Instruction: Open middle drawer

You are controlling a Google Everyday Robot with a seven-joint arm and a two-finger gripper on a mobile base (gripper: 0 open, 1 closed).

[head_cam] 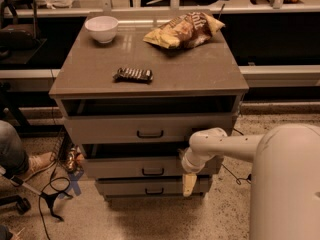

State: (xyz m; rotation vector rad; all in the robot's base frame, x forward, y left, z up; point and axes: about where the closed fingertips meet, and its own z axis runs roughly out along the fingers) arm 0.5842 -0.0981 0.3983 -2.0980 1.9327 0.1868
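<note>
The drawer unit has three drawers. The middle drawer (120,168) has a grey-brown front and a small dark bar handle (153,172) at its centre; it stands pulled out a little, with a dark gap above its front. The top drawer (110,129) is also pulled out, the bottom drawer (125,188) sits below. My white arm reaches in from the right. My gripper (189,183) hangs at the right end of the middle drawer's front, pointing down in front of the bottom drawer, right of the handle.
On the unit's top (100,69) lie a white bowl (101,28), a chip bag (184,30) and a dark snack bar (133,74). A person's leg and shoe (30,164) and cables (50,194) are on the floor at left. My white base (285,184) fills the right.
</note>
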